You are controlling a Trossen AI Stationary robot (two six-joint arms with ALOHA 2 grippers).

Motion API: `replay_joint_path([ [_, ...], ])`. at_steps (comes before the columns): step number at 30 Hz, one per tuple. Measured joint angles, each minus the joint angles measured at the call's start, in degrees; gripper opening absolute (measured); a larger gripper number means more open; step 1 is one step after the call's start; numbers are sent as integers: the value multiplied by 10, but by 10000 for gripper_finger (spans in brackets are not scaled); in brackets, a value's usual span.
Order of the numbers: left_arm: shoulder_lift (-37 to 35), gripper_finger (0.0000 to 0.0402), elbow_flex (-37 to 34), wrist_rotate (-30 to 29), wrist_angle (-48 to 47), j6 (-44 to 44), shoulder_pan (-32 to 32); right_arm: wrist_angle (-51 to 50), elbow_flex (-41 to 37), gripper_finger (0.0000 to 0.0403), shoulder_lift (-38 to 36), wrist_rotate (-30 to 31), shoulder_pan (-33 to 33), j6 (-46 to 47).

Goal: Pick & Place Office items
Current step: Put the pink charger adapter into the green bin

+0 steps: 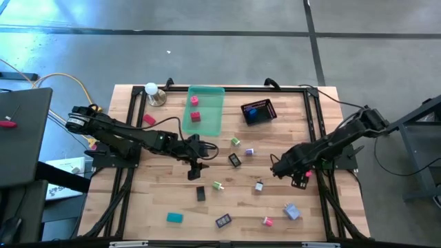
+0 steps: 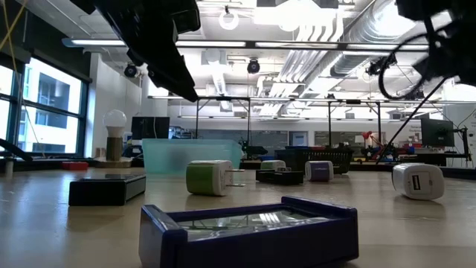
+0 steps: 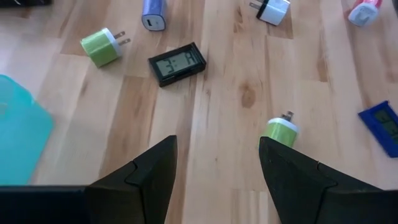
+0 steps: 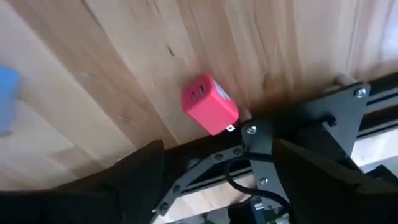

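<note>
Blue clock (image 2: 249, 231) nearest low camera, left gripper (image 1: 195, 167) spread wide and empty mid-table, right gripper (image 1: 298, 180) spread, empty over red charger (image 4: 209, 104) at right rail (image 4: 298, 134).

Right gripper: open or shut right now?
Open. The right gripper holds nothing; its fingers stand apart above the red charger lying on the table.

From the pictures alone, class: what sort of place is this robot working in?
Most likely an open-plan lab or workshop. The low view shows exposed ceiling ducts, monitors on distant benches and tall windows. The wooden table stands on a bare concrete floor.
</note>
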Motion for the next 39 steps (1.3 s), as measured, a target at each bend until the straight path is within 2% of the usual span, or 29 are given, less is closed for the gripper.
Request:
replay_joint_path([
  [5, 0, 220, 0, -5, 3, 6, 0, 5, -35, 286, 0, -8, 0, -7],
  [10, 0, 220, 0, -4, 8, 6, 0, 12, -62, 286, 0, -5, 0, -54],
  [16, 0, 220, 0, -4, 9, 6, 0, 66, -65, 286, 6, 36, 9, -142],
  [21, 0, 220, 0, -4, 8, 4, 0, 102, -64, 286, 6, 41, 20, -185],
  [26, 0, 220, 0, -4, 8, 4, 0, 102, -64, 286, 6, 11, 30, -181],
  [31, 0, 220, 0, -4, 8, 4, 0, 97, -64, 286, 50, -3, 30, -174],
  [39, 0, 220, 0, -4, 8, 4, 0, 69, -64, 286, 155, -19, 28, -226],
])
